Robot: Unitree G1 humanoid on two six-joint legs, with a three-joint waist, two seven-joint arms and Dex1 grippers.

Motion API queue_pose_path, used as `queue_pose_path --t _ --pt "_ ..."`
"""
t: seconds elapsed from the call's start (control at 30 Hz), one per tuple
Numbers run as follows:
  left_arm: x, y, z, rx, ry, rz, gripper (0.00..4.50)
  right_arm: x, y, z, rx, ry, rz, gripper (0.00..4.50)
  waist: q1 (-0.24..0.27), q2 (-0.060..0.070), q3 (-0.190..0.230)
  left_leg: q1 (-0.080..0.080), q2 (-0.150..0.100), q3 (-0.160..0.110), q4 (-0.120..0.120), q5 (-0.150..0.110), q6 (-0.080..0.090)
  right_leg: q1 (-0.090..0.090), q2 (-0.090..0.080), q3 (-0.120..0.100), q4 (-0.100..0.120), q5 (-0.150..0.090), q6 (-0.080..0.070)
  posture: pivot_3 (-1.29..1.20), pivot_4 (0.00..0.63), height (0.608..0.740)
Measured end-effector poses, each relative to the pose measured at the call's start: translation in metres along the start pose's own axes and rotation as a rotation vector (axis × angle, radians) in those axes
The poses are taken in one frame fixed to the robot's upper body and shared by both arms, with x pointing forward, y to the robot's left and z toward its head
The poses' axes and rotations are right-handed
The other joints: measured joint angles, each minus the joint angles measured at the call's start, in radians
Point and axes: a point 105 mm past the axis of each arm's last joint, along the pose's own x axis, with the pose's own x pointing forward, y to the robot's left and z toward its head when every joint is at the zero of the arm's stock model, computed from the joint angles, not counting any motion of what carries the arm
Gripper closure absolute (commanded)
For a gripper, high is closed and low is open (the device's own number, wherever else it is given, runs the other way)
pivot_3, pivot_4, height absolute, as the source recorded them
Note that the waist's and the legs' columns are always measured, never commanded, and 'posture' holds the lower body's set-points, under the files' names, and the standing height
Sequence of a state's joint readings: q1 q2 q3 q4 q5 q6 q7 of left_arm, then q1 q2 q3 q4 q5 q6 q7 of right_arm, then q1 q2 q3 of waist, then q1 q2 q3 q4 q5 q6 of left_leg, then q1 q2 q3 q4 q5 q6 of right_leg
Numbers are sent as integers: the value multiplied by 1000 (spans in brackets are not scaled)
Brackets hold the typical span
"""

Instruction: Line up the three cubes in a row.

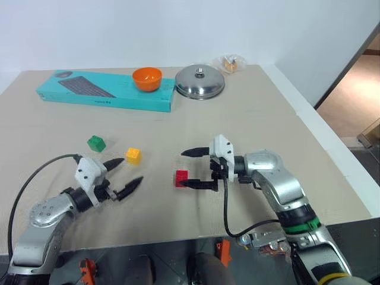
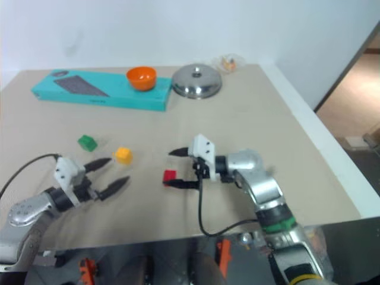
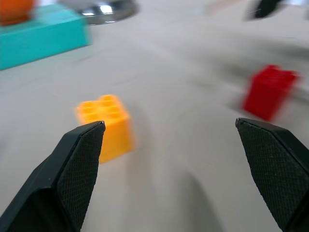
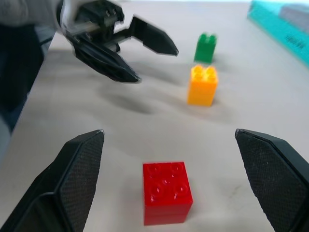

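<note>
We see the small red studded plastic cube (image 1: 181, 177) resting on the beige tabletop (image 1: 255, 119), free between our right gripper (image 1: 194, 168)'s spread fingers; the yellow cube (image 1: 133, 155) and green cube (image 1: 96, 142) sit beyond our left gripper (image 1: 123, 175) (also spread wide, holding nothing)

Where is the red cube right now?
In the left eye view the red cube sits on the table near the centre, between the open fingers of the right gripper, with the yellow cube to its left.
</note>
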State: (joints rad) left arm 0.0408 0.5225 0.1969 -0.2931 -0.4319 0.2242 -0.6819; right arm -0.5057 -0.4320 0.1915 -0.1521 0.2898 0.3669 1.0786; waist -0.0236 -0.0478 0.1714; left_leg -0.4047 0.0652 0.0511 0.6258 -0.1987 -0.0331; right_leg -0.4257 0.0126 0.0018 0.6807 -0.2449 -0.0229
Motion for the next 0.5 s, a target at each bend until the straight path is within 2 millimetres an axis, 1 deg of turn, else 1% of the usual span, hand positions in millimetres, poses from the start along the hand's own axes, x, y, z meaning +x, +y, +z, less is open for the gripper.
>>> queue_pose_path --t 0.1,0.2,0.23,0.33,0.43,0.5 --pt "0 7 -1 -9 -3 74 0 0 4 6 4 -18 -47 8 0 0 0 0 0 0 0 0 0 0 0 0 0 0 0 0 150 740" --pt "1 21 -2 -31 -9 180 0 0 3 10 17 -35 -95 8 1 0 0 0 -1 0 1 0 0 0 0 0 0 1 1 0 150 740" --pt "0 33 0 -36 -19 242 0 0 3 12 13 -40 -112 8 1 0 0 0 -1 0 2 0 0 0 1 -1 0 1 1 0 150 740" --pt "-2 56 5 -30 -31 332 0 -1 2 12 16 -42 -142 8 1 -1 0 0 -1 0 2 0 0 1 1 -1 0 1 1 0 150 740" --pt "0 66 1 -41 -13 341 0 -1 0 12 18 -44 -166 8 1 -1 0 0 -2 0 2 0 0 0 1 -1 0 1 1 0 150 740" --pt "1 73 0 -45 5 316 0 -1 -2 13 12 -46 -183 8 1 -1 0 -1 -2 0 2 0 0 0 1 -1 0 1 1 0 150 740"
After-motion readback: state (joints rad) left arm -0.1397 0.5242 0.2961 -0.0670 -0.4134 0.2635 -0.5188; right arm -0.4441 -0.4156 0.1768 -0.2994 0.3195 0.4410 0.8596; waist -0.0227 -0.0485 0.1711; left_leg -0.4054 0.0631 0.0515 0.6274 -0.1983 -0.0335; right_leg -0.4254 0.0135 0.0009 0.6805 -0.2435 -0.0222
